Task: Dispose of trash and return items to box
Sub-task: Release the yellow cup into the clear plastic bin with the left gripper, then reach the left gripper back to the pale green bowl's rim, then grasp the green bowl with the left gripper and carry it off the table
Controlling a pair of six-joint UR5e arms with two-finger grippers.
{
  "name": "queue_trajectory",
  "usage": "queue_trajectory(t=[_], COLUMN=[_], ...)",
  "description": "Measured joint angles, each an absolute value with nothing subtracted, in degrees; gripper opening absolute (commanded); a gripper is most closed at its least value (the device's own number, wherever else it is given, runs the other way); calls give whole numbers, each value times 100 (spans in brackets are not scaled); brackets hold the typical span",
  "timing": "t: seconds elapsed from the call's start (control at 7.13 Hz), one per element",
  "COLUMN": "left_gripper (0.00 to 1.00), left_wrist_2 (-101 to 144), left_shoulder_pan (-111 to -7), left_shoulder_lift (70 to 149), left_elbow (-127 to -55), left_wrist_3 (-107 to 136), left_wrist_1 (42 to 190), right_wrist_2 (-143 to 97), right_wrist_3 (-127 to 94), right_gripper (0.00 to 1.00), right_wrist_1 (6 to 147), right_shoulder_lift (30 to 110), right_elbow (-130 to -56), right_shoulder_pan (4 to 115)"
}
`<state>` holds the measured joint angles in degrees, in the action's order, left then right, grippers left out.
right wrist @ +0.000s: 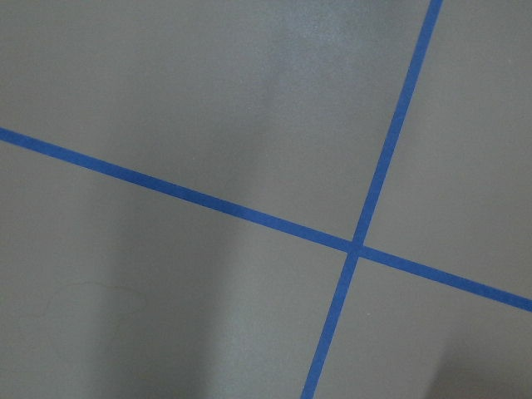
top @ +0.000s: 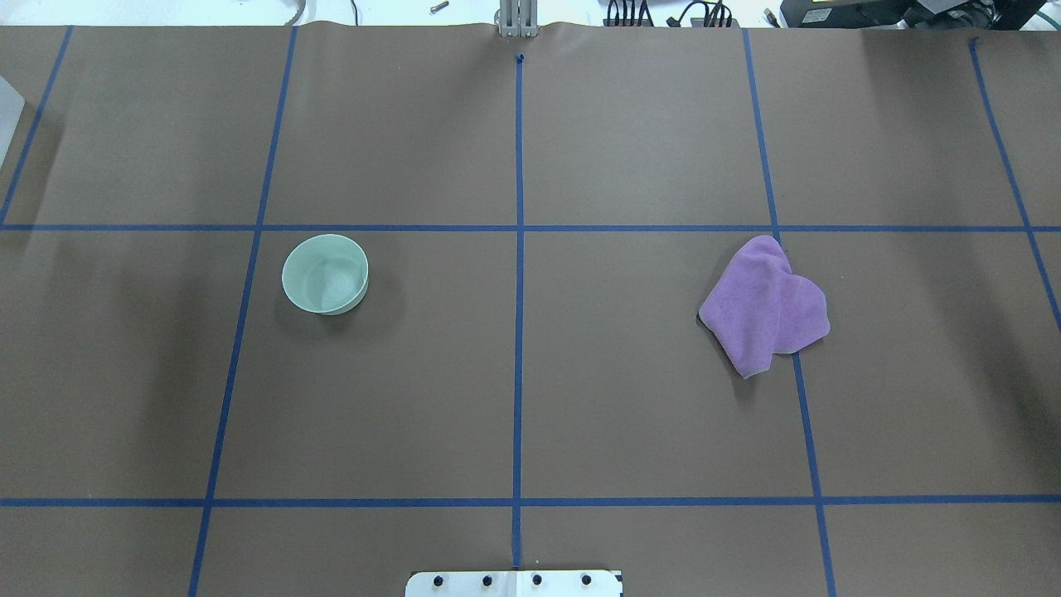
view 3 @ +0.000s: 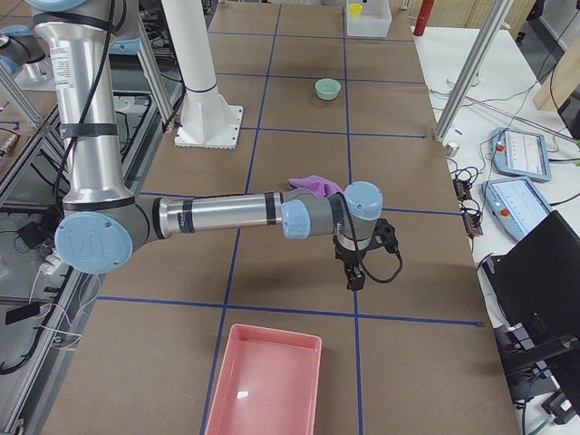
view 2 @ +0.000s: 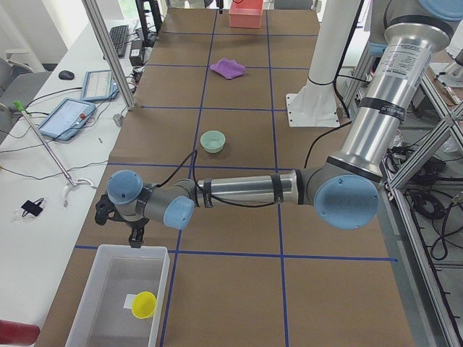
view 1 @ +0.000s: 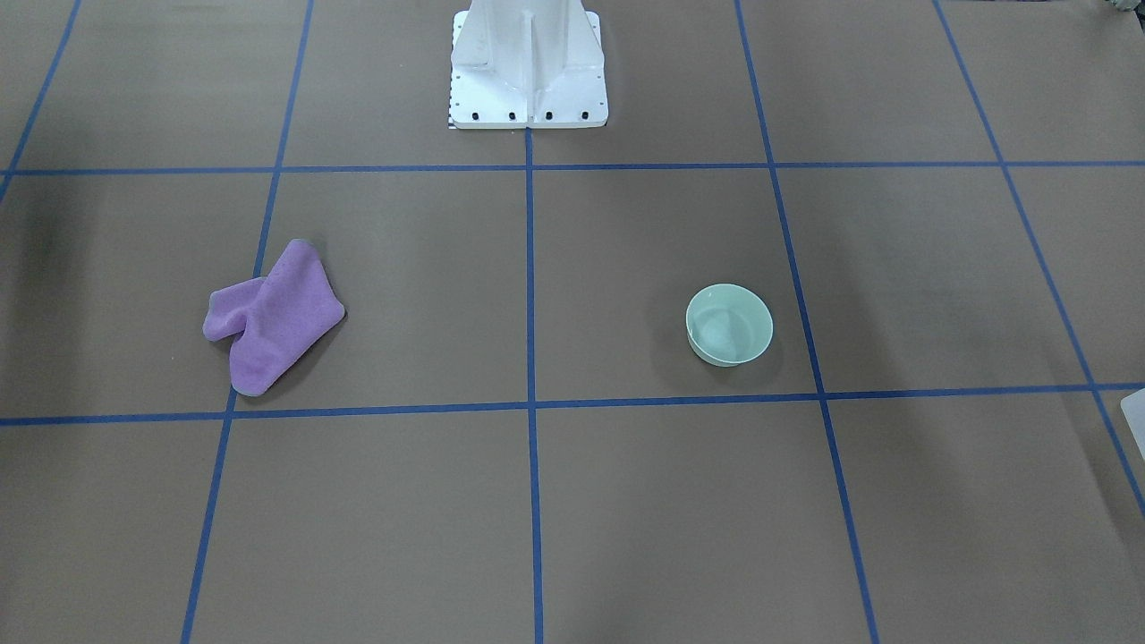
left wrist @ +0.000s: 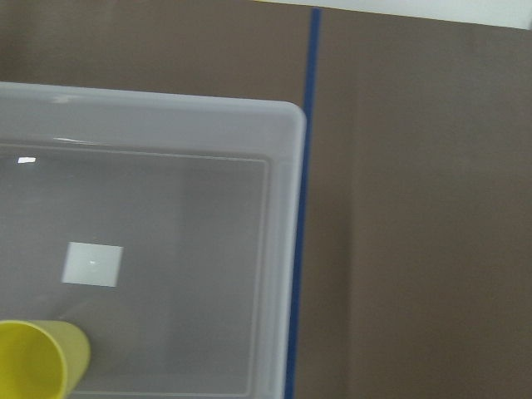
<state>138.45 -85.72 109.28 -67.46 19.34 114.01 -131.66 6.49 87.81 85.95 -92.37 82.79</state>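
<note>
Brown paper taped into a blue grid covered the table. At its end on the robot's left stood the translucent whitish box, and inside, near a white label on the floor of the box, the small yellow tumbler cup stood upright. The pale mint-green bowl sat upright on the paper, well apart from the box, in a grid square on the robot's left half. The left gripper hung pointing down just above the box's end rim nearest the bowl; whether its fingers were apart or together could not be told. On the robot's right half a crumpled purple cloth lay across a tape line. Beyond it the right gripper pointed down over bare paper, between the cloth and a pink tray; whether it was open or closed could not be told either. The white bolted robot base stood at the table's edge.
</note>
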Motion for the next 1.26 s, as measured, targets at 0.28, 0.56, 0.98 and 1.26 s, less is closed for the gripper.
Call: queue_trajectory(t=[0.28, 0.56, 0.98, 1.26], left_gripper=[87, 84, 73, 21], left_wrist_2=[13319, 12724, 12543, 12521], left_shoulder_pan=[-7337, -6117, -5000, -4648], left_shoulder_lift=[10774, 10792, 11025, 11117], left_elbow=[-8149, -8958, -9130, -9101], left_wrist_3=[3854, 5042, 5377, 5470], left_wrist_1=[11335, 11159, 11038, 11035], right_wrist_2=[-13166, -13166, -13166, -13166], right_wrist_3=[643, 642, 642, 642], right_gripper=[100, 100, 100, 100], right_wrist_1=[8780, 8780, 8780, 8780], right_shoulder_lift=[8596, 8596, 8592, 8595], right_elbow=[-9232, -9221, -9194, -9188], right_shoulder_pan=[8267, 8253, 8223, 8206])
